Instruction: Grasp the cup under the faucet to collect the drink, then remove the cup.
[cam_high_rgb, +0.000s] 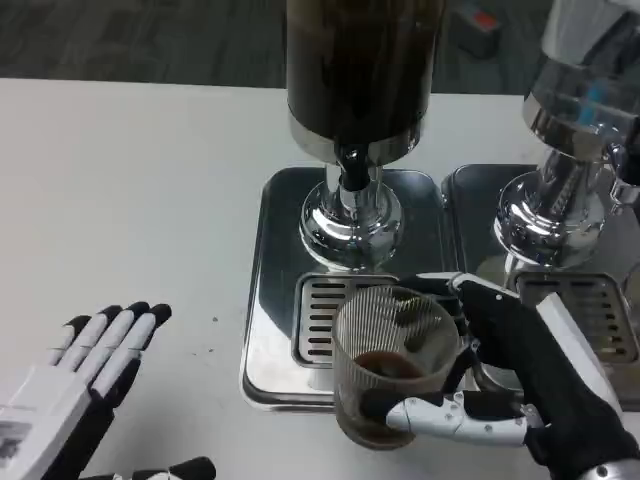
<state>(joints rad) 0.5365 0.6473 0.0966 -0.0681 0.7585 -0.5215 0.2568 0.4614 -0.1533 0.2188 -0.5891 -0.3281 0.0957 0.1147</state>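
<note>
Gripping the ribbed clear cup, right hand wraps it from 3 o'clock, fingers closed around its wall. Cup holds a little dark drink, sits at the drip tray front edge, 6 o'clock of the dispenser. Left hand flat, fingers spread, holding nothing, at 9 o'clock.

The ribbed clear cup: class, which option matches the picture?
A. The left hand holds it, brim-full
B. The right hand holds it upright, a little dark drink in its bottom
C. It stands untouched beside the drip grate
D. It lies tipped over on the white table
B: the right hand wraps the ribbed clear cup, which is upright with dark drink low inside, while the left hand hovers open above the table.
</note>
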